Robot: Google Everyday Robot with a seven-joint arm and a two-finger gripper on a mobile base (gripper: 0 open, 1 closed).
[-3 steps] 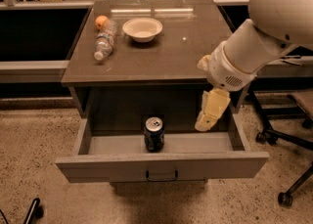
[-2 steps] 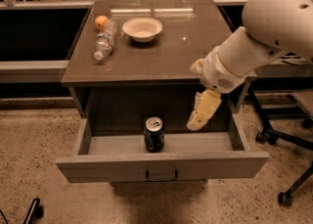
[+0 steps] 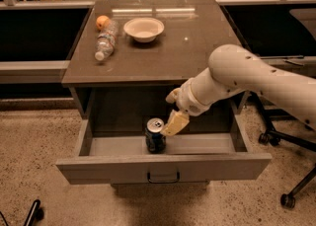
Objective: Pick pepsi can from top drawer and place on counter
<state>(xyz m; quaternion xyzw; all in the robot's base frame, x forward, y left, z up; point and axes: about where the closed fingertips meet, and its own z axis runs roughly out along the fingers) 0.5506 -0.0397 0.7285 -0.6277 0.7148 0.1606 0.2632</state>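
Pepsi can: a small dark blue drink can (image 3: 155,135) with a silver top and pull tab stands upright inside the open drawer, near the middle of its width and close to the front panel.

Top drawer: the wide, shallow grey-brown drawer (image 3: 163,168) is pulled out from the cabinet. A small dark metal handle (image 3: 163,176) sits at the centre of its flat front.

Counter: the flat, glossy, dark grey-brown cabinet top (image 3: 173,57) lies above and behind the drawer.

Gripper: the pale yellow two-finger gripper (image 3: 175,123) points down and to the left into the drawer, with its tip just beside the upper right edge of the can. Whether it touches the can cannot be told, but it is partly open.

Arm: the thick white robot arm (image 3: 247,77) reaches in from the right edge of the view and crosses the front right corner of the counter.

On the counter: a clear plastic water bottle (image 3: 104,42) lies on its side near the left edge. A small orange fruit (image 3: 102,21) sits just behind it, and a shallow white bowl (image 3: 143,28) stands to their right.

Floor: speckled beige flooring (image 3: 39,146) surrounds the cabinet, and the black wheeled base of a chair (image 3: 288,199) shows at the lower right.
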